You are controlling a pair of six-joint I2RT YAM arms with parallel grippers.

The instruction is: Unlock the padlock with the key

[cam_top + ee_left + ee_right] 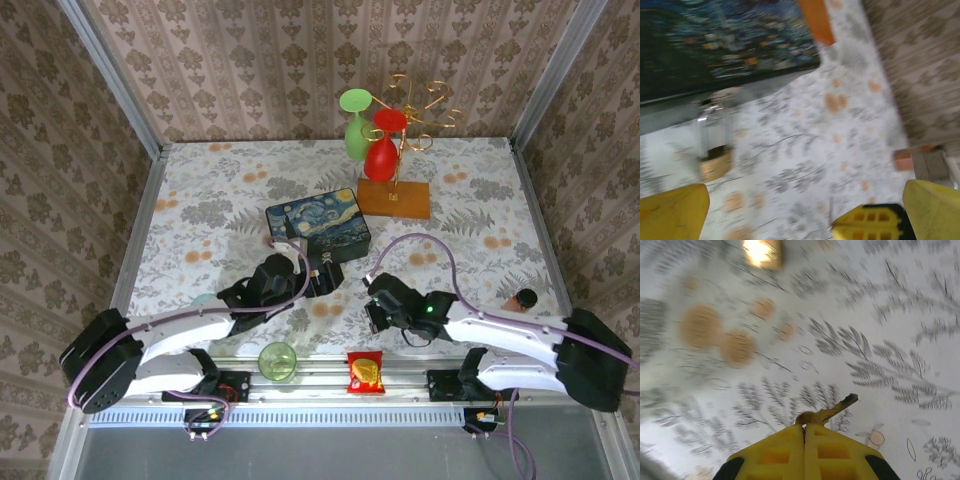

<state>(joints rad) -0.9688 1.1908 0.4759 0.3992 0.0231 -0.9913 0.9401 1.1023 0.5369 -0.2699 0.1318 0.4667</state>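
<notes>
We find the tiny brass-gold padlock (715,164) with a thin silver shackle resting on the floral-clothed table (200,200) near its middle. It sits just off the near edge of the dark night-sky painted box (318,228), its shackle end toward the box. Our left gripper (805,200) is the closer one, its yellow fingers spread apart and empty. Our right gripper (804,429), nearer the table's right edge, has its fingers pressed together on the small brass-coloured key (832,411). From the key tip the padlock lies ahead and off to the left, so we judge the key must swing that way.
</notes>
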